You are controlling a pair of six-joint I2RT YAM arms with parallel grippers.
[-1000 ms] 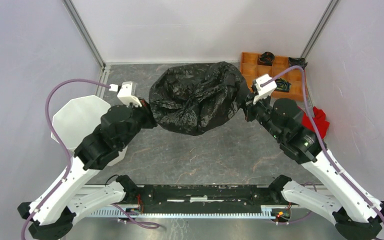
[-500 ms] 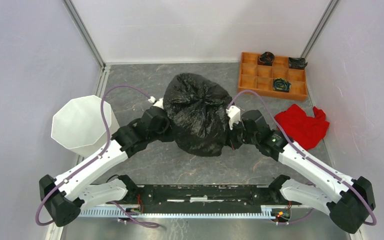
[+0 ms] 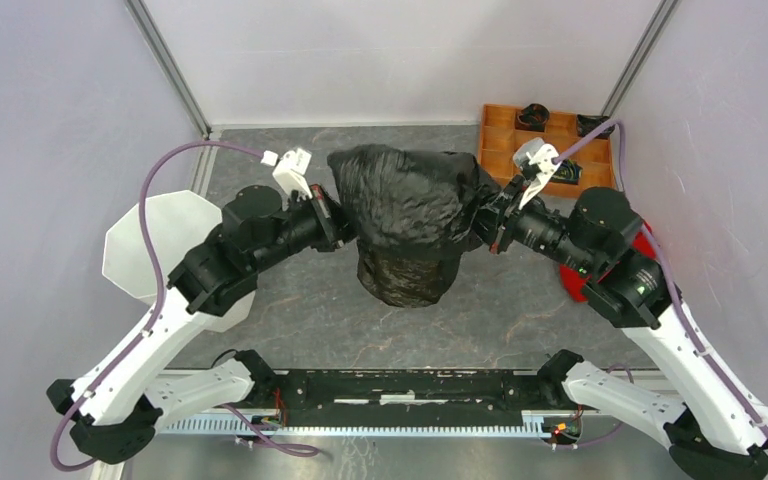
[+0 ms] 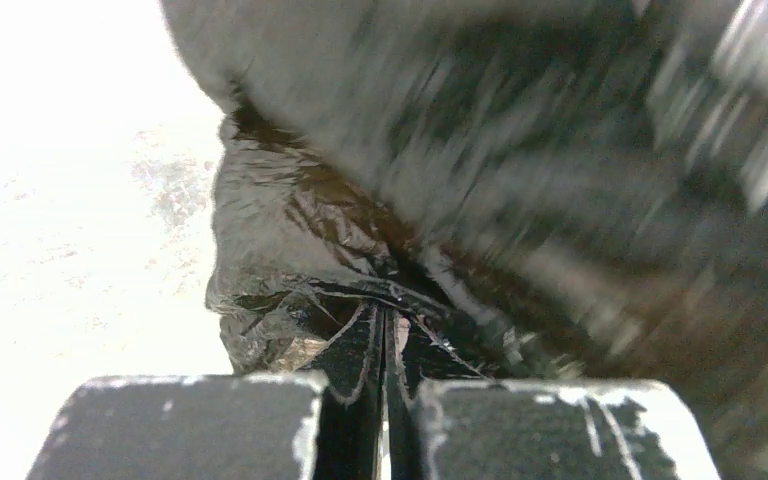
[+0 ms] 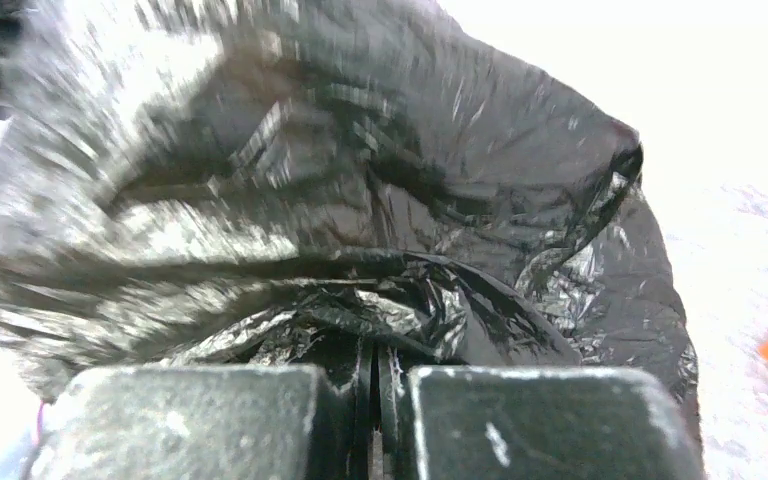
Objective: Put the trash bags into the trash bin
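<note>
A glossy black trash bag [image 3: 405, 215] hangs above the middle of the table, stretched between both grippers, its lower part drooping to the table. My left gripper [image 3: 336, 212] is shut on the bag's left edge; in the left wrist view the film [image 4: 360, 250] is pinched between the closed jaws. My right gripper [image 3: 482, 222] is shut on the bag's right edge; the right wrist view shows the wrinkled film [image 5: 360, 240] bunched at the closed jaws. The white trash bin [image 3: 165, 245] stands at the left, partly hidden behind my left arm.
An orange compartmented tray [image 3: 505, 140] with small dark items sits at the back right. A red cloth [image 3: 640, 245] lies at the right, mostly hidden by my right arm. Grey walls close in on both sides.
Both grippers have risen with the bag, which went from a low bunched mound to a wide raised sheet with a hanging bottom.
</note>
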